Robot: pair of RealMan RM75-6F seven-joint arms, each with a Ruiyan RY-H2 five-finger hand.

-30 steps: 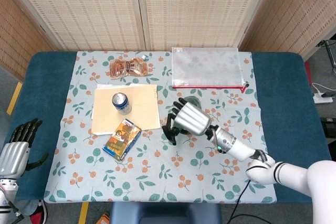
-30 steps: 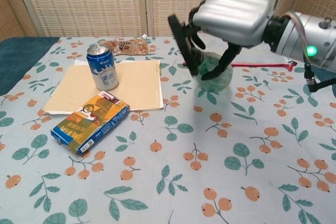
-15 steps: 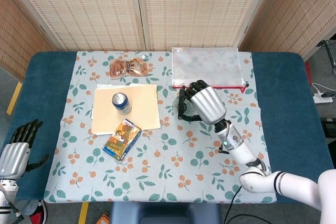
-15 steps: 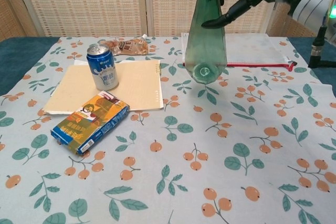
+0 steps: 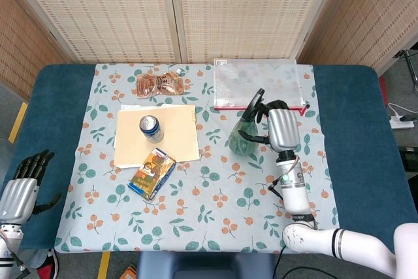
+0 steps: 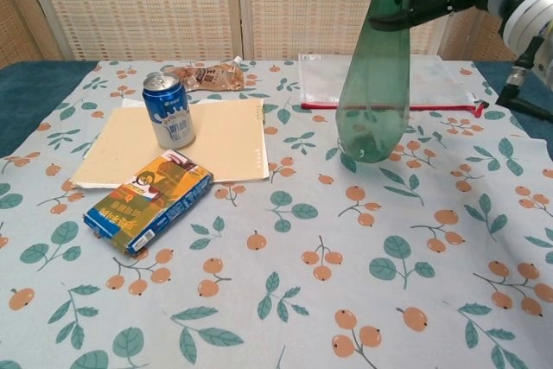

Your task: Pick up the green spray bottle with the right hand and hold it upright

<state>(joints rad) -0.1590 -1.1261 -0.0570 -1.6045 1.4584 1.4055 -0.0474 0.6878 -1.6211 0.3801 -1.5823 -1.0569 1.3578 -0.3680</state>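
Since a second ago the green spray bottle (image 6: 374, 84) has gone from lying under the right hand (image 5: 282, 129) to hanging near-upright, gripped by its neck, right of the folder (image 6: 203, 140). Left hand (image 5: 18, 191) open, empty. One can (image 6: 168, 110), one box (image 6: 147, 200), one pouch (image 6: 205, 77). Labels unreadable.

Can: blue soda can (image 6: 169, 111) upright on a tan folder (image 6: 226, 141)
Box: yellow-blue packet (image 6: 149, 199) overlapping folder's front edge
Pouch: orange snack pouch (image 5: 159, 84) behind folder
Bag: clear zip bag (image 5: 258, 84), red-edged
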